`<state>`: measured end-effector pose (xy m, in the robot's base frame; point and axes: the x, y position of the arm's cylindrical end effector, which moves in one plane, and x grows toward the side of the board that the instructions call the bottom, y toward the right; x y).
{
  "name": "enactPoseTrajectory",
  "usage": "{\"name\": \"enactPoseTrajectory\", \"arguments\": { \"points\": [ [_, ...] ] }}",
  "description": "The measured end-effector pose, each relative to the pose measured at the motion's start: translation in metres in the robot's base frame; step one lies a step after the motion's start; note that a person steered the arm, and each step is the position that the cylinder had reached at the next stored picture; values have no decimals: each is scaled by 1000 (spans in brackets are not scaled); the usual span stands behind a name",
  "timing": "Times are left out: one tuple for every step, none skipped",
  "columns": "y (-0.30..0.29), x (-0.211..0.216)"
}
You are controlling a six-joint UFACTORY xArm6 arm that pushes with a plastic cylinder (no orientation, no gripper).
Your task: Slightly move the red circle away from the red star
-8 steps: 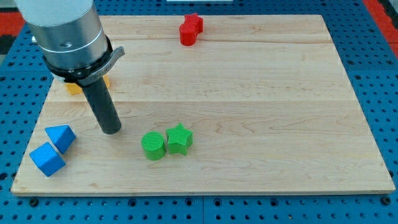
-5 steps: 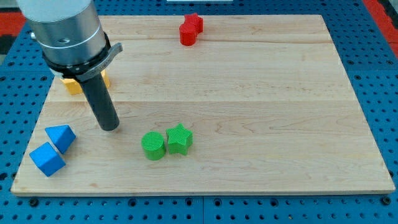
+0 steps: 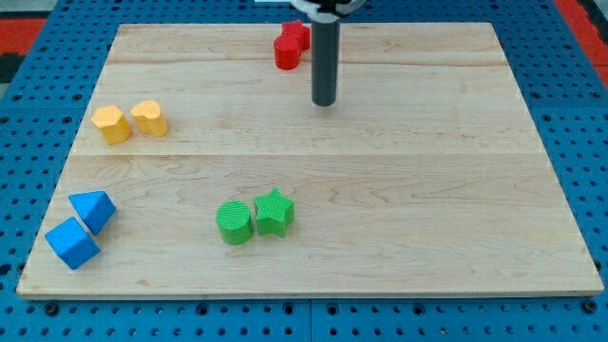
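Blue blocks sit near the bottom left corner of the wooden board (image 3: pixel 399 190). One is a blue cube (image 3: pixel 72 243), and a blue wedge shape (image 3: pixel 93 208) touches it just above.

Two yellow blocks lie side by side near the left edge, higher up. The left yellow block (image 3: pixel 112 124) looks six-sided. The right yellow block (image 3: pixel 149 117) has a shape I cannot make out.

A green circle (image 3: pixel 234 223) and a green star (image 3: pixel 275 212) touch each other in the lower middle of the board, with the circle on the left.

Near the top edge, a bit left of the middle, are the two red blocks. The red circle (image 3: pixel 286 52) is the lower left one. The red star (image 3: pixel 299 34) touches it at its upper right.

The rod stands straight up, just right of the red blocks. My tip (image 3: pixel 325 103) rests on the board below and to the right of the red circle, near it but not touching. It has no fingers to open or close, and it holds nothing.

No words or labels show on any block or on the board. All around the board is a blue table (image 3: pixel 570 104) full of little holes.
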<state>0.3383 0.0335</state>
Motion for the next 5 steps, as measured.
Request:
{"name": "enactPoseTrajectory", "arguments": {
  "points": [
    [21, -28],
    [31, -56],
    [-23, -82],
    [-93, -91],
    [-103, -79]
  ]
}}
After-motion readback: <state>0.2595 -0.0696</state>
